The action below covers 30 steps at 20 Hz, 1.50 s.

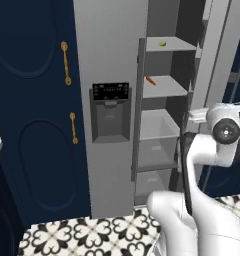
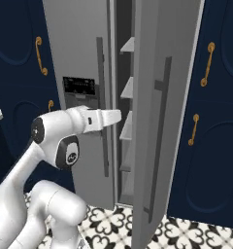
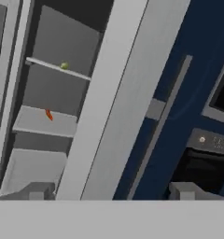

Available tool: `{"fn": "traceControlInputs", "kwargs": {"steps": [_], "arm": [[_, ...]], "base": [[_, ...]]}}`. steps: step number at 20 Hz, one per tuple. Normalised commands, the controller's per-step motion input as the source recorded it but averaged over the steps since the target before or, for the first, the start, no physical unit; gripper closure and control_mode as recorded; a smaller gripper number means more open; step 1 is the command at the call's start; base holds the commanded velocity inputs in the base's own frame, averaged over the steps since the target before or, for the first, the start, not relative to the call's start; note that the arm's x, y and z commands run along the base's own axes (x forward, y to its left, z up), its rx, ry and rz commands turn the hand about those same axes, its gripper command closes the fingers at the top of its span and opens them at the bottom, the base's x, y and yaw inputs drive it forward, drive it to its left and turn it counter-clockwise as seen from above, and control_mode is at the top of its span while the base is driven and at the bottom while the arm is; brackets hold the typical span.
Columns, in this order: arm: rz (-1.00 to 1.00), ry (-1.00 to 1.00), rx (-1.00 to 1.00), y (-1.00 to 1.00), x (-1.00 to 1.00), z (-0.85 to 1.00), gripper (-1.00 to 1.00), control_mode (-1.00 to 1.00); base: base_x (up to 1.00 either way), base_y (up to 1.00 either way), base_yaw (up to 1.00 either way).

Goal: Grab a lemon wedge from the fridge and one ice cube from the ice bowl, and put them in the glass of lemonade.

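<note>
With the fridge (image 1: 112, 60) door swung open, our gripper (image 3: 111, 193) is standing with jaws spread and empty, and we are lining up to reach for the lemon wedge (image 1: 162, 43) on the top shelf.

Open tall grey steel fridge (image 1: 109, 50) had grey interior shelves. Top shelf (image 1: 172, 45) carried the tiny yellow-green lemon wedge (image 1: 162, 43); the shelf below (image 1: 167, 89) carried a thin orange carrot (image 1: 150, 80) near its left edge. Lower shelves looked bare.
</note>
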Motion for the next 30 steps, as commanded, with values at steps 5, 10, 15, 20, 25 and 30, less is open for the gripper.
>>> {"fn": "traceControlInputs", "kwargs": {"steps": [5, 10, 15, 20, 25, 30], "arm": [[-0.02, 0.66, -0.57, 0.96, 0.38, 0.0, -1.0, -1.0], [-0.11, 0.61, -0.45, 0.2, 0.6, -0.06, -1.0, -1.0], [-0.02, 0.29, -0.25, -0.33, 0.55, -0.13, -1.0, -1.0], [0.0, 0.31, -0.12, -0.64, 0.78, -0.12, -1.0, -1.0], [0.01, 0.37, -0.03, -0.55, 0.88, -0.16, -1.0, -1.0], [-0.09, 0.16, -0.03, -0.89, -0.21, -0.25, -1.0, -1.0]], "base": [[0.0, 0.0, 0.0], [0.0, 0.0, 0.0], [0.0, 0.0, 0.0], [0.0, 0.0, 0.0], [0.0, 0.0, 0.0], [0.0, 0.0, 0.0]]}}
